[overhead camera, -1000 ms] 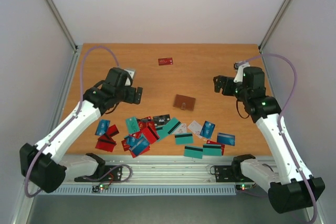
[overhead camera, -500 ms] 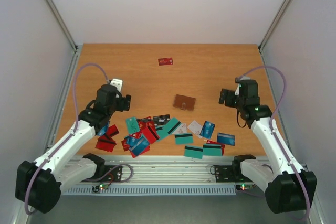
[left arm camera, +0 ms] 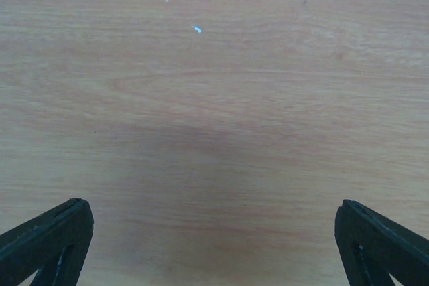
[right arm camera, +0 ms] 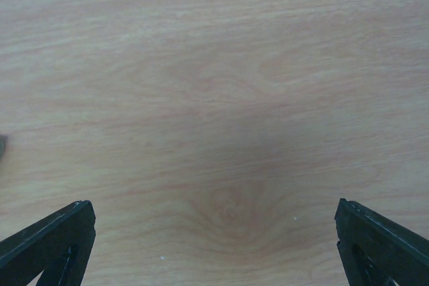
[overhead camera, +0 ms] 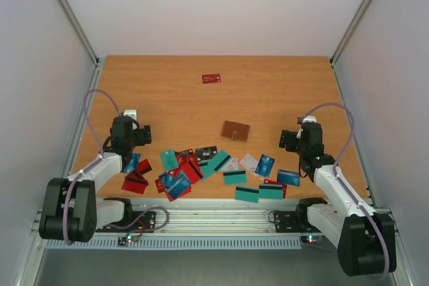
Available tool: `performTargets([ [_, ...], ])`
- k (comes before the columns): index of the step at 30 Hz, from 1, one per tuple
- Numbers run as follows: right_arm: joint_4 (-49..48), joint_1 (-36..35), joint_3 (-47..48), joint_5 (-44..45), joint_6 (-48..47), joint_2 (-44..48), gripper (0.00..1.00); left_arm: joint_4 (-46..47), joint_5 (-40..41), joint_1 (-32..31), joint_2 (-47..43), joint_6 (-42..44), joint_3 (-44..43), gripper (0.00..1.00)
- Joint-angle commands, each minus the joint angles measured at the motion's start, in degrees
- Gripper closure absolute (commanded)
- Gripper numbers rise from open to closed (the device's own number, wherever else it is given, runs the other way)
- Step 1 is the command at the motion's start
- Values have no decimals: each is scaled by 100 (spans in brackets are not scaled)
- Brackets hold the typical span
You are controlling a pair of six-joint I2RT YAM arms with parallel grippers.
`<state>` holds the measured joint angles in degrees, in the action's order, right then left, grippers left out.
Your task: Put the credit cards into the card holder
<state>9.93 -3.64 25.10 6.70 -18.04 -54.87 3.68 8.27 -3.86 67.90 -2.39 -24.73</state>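
The left gripper (left arm camera: 211, 211) has its jaws spread wide, and its wrist view shows plain table (left arm camera: 214, 98) between them. Only the overhead view shows the credit cards (overhead camera: 169, 159) strewn to their right. The card holder (overhead camera: 236, 130) lies between both pairs of jaws. The right gripper (right arm camera: 214, 212) is equally agape over wood.

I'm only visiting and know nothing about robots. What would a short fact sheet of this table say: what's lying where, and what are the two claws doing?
surface: wooden table
wallet: brown card holder, lying alone near the middle
pile: credit cards in teal, red, blue, black and white, scattered along the near edge
stray: one red card far back, apart from the rest
left claw: left gripper open, empty, over bare wood
right claw: right gripper open, empty, over bare wood
progress: no card picked up
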Motion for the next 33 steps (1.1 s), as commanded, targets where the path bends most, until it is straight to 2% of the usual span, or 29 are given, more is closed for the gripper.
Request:
performTargets([
  [1, -1637, 39, -505, 76, -418, -51, 2, 1980, -210, 123, 349, -7, 119, 1],
  [6, -3304, 39, -740, 122, -631, -914, 1, 2504, -355, 235, 1214, 110, -354, 1],
  [11, -5135, 156, -627, -28, -769, -2139, 1, 3858, -1070, 543, 1998, 146, -295, 0],
  [13, -5596, 238, -524, -293, -895, -2578, 1, 3602, -1124, 544, 1908, 178, -296, 1],
  [15, -6171, 376, -580, -553, -886, -3246, 1, 4270, -1179, 546, 2046, 193, 19, 1],
  [17, -7204, 556, -673, -872, -878, -3819, 2, 5007, -1151, 550, 2220, 191, 256, 0],
  [18, -6534, 611, -501, -1011, -850, -3631, 1, 4582, -1148, 545, 2107, 181, 145, 1],
  [19, -5753, 647, -211, -1157, -861, -3508, 1, 4589, -1151, 544, 2101, 192, 120, 1],
  [20, -5748, 653, -81, -1339, -898, -3641, 2, 4876, -1131, 544, 2194, 203, 173, 1],
  [23, -5690, 699, -52, -1179, -813, -3636, 2, 4655, -1144, 531, 2114, 220, 145, 1],
  [33, -5715, 698, -76, -1171, -812, -3626, 2, 4765, -1179, 500, 2153, 222, 153, 1],
])
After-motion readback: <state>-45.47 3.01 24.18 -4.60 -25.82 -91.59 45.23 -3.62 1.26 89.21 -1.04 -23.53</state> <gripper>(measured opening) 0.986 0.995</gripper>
